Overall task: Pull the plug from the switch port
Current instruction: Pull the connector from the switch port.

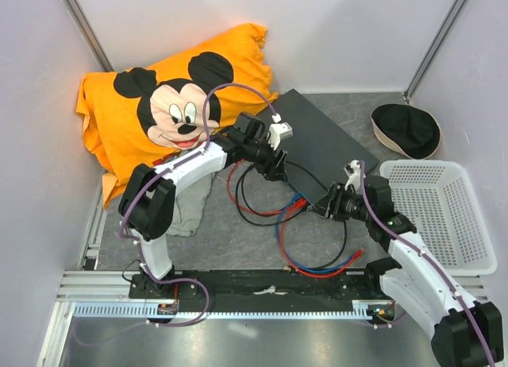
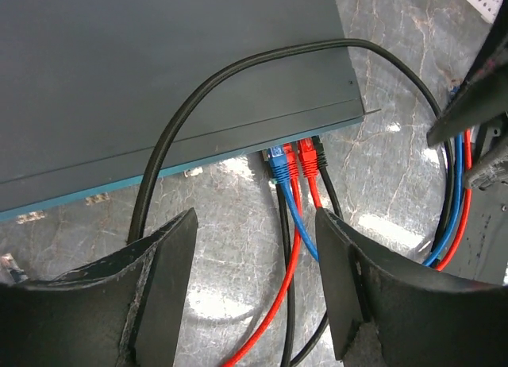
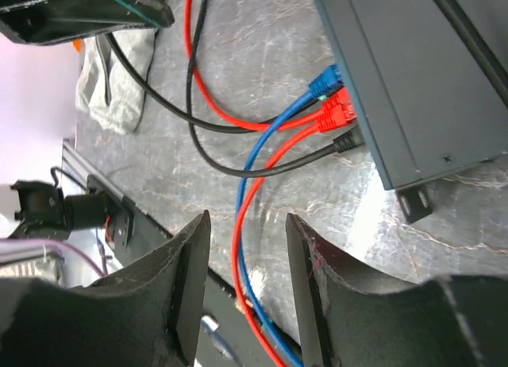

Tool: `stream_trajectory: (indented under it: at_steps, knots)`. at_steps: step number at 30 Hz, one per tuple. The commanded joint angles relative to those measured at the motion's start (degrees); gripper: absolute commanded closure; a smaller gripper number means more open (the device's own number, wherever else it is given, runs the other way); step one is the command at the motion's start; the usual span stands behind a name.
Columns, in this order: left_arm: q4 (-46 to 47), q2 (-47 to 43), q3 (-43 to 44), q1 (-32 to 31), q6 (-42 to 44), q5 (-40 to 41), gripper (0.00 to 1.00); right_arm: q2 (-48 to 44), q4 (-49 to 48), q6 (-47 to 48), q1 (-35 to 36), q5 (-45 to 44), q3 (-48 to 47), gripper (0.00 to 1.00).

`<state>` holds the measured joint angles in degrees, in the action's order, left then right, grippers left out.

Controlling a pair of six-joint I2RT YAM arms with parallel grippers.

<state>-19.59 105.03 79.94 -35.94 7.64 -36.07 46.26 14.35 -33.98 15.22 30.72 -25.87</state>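
- Grey desk (image 1: 216, 248) is carrying the switch (image 1: 317, 137), with coloured plugs (image 2: 294, 162) sitting in its front edge.
- Left hand (image 2: 255, 224) is hovering, released.
- Right hand (image 3: 248, 220) is gaping narrowly, seemingly grasping nothing.

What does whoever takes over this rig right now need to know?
Left gripper: open, empty, facing the plugs.
Right gripper: jaws partly open; red cable and blue cable lie beyond its fingertips, not visibly clamped.
Large flat dark grey metal switch: blue plug, two red plugs and black plug are all seated in its teal face.
Done: nothing pulled.
Left: grip a plug and pull it out.
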Motion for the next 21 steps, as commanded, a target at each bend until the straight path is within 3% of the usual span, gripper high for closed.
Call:
stream_trajectory:
  at_steps: [1,5,7,11,16,21]
  knots:
    - [1.4,1.6,1.1,-0.2,-3.8,-1.6,0.31,-3.9,-8.0,-6.1,0.3,-2.8,5.2,0.49]
    - [7.4,2.0,-1.6,-0.3,-13.8,-2.6,0.34,-2.4,-8.1,-1.5,0.4,-5.3,5.4,0.48]
    - [12.4,0.5,-7.0,-0.3,-18.1,-3.1,0.34,2.9,-7.6,5.0,0.2,-7.2,-1.1,0.43]
    - [24.6,-0.1,-13.1,-2.2,-27.7,-4.7,0.37,11.2,-2.7,11.2,-3.2,-8.1,-14.9,0.43]
    - [25.7,-2.7,-13.1,-4.2,-29.1,-4.1,0.35,21.2,4.5,18.3,-5.2,-10.2,-22.2,0.43]
    - [22.6,-4.7,-15.5,-3.8,-27.8,-2.7,0.31,24.4,5.3,22.0,-4.4,-3.9,-24.1,0.46]
